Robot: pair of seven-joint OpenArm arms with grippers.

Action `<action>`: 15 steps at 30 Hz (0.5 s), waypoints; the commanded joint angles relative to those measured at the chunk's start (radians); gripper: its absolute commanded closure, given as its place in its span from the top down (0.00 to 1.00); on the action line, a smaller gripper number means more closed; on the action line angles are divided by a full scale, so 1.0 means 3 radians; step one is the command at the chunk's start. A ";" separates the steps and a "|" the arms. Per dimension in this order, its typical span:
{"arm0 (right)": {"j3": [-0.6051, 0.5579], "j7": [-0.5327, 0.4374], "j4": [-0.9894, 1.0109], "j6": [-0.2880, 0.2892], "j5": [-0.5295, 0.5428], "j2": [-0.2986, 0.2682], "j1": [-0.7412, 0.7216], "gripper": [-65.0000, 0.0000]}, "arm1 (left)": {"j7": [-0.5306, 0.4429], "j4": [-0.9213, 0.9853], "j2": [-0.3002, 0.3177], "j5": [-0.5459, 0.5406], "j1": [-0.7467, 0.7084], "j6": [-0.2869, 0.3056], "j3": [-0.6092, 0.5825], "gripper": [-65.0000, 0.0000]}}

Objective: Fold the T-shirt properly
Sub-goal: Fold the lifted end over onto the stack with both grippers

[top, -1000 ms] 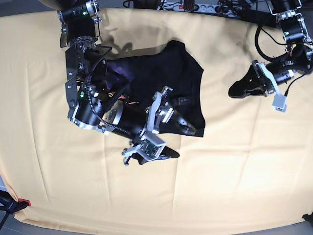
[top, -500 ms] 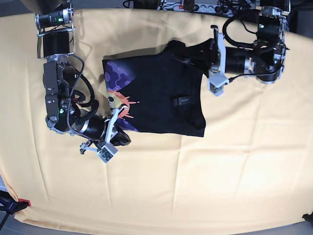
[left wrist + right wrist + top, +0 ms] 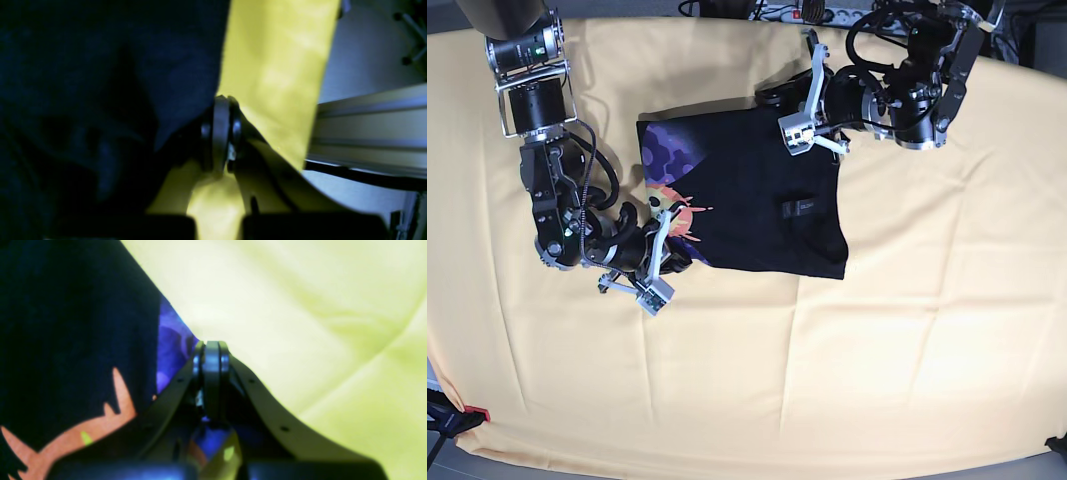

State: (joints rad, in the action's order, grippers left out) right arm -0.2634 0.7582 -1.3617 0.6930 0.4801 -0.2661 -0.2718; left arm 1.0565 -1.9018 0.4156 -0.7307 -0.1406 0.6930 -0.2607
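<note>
Both grippers, the right gripper [image 3: 670, 262] and left gripper [image 3: 795, 118], are pinching the T-shirt [image 3: 757, 195] edges closed, needing level, even tension.

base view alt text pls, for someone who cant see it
A black T-shirt, partly folded so an orange and purple print shows at its left, lies on a yellow tablecloth. The left gripper is shut at its top edge, the right gripper at its lower left corner.
</note>
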 commanded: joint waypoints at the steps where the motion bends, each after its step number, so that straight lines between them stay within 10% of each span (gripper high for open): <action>1: -0.0004 -0.0067 -0.0048 0.0017 0.0053 -0.0022 -0.0083 0.00 | -0.0092 0.0006 0.0018 0.0008 0.0065 0.0017 0.0017 0.00; 15: 0.0008 0.0534 -0.0154 0.0017 0.0904 -0.0473 0.0104 0.00 | -0.0394 0.0843 0.0065 0.0317 0.0810 0.0017 0.0015 0.00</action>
State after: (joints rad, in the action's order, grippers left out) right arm -0.2657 0.9054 -1.3952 0.6930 0.7467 -0.3965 -0.2276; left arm 0.9302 -1.6413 0.4217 -0.6647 0.0864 0.7120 -0.2623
